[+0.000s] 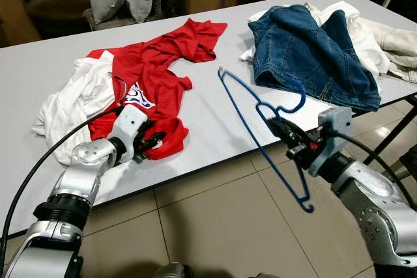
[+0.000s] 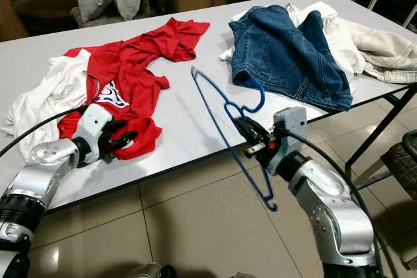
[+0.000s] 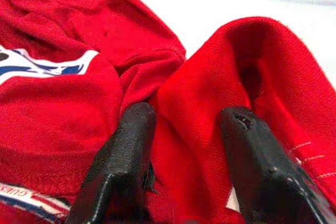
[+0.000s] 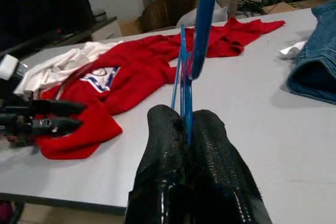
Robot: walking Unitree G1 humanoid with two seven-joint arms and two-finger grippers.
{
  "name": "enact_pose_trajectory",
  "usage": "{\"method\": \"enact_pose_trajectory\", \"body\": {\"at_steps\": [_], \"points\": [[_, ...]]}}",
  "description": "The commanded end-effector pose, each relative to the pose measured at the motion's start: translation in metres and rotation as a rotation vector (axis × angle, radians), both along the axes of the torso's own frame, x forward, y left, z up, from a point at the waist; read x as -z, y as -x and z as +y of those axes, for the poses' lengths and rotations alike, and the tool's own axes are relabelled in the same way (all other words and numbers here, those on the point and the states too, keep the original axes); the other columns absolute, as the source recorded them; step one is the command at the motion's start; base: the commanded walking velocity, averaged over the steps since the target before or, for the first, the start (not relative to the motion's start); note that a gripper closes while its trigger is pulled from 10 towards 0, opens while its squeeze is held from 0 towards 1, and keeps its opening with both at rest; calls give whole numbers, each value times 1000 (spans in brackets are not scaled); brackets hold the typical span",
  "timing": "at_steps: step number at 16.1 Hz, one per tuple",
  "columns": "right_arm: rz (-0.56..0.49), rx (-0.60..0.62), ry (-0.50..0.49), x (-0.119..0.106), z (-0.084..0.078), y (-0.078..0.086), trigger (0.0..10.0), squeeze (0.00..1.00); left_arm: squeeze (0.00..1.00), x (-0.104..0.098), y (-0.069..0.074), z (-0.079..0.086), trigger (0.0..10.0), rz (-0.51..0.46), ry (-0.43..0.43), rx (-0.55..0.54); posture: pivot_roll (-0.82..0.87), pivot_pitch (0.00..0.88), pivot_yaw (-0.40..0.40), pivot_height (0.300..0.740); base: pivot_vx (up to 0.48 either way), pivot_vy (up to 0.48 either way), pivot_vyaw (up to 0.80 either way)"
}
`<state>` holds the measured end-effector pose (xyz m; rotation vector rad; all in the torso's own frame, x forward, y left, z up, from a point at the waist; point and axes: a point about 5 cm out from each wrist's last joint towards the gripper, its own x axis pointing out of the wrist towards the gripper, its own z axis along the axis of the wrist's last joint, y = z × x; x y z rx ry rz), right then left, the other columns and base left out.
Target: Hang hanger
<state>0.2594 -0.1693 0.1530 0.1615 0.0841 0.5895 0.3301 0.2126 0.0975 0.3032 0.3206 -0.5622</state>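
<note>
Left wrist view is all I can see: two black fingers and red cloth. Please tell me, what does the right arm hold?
Observer: The right gripper is shut on a blue hanger, pinching it just below the hook.
Operator: Where is the hanger compared to the table?
Observer: It hangs tilted over the table's near edge, its lower end out above the floor.
Operator: And my left gripper?
Observer: The left gripper is at the red shirt's near edge, its fingers on either side of a fold. A white garment lies beside it.
</note>
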Motion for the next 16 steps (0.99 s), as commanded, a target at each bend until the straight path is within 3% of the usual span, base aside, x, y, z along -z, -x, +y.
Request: {"method": "enact_pose_trajectory", "body": {"at_steps": [1,2,3,4,5,8,16], "points": [[-3,-11,7,-6,0,-2,10000,0,1000,0,-1,5,10000,11,-9,-10,-129,19,61,740,0,0,0],[14,-27,47,-1,2,-1,10000,0,1000,4,1,5,8902,32,-25,10,-126,18,62,740,0,0,0],[15,-37,82,2,4,-1,10000,0,757,7,2,4,6039,50,-42,33,-123,19,62,740,0,0,0],[-4,-53,98,1,6,0,10000,0,0,8,3,3,1765,60,-46,45,-120,20,61,740,0,0,0],[-49,-79,95,-2,9,2,10000,0,0,9,2,2,0,65,-39,44,-117,24,61,740,0,0,0],[-62,-111,134,0,12,5,10000,0,0,11,1,1,0,71,-48,45,-121,27,66,740,0,0,0],[-50,-13,184,4,2,-7,10000,0,0,13,4,-4,0,60,-24,64,-104,35,54,740,0,0,0]]}}
